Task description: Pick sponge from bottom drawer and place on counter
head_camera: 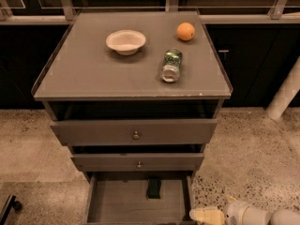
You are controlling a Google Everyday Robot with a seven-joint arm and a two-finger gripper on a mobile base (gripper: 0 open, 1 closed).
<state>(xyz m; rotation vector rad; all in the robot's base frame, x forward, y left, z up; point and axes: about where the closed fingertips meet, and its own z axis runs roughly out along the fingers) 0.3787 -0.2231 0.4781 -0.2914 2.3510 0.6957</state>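
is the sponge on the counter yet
No, the sponge lies in the open bottom drawer, while the claw sits low beside the drawer's front corner.

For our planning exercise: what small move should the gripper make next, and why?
Probably move the gripper left, over the sponge: the sponge lies at the back of the open bottom drawer, and the gripper hangs beside its front right corner, apart from it.
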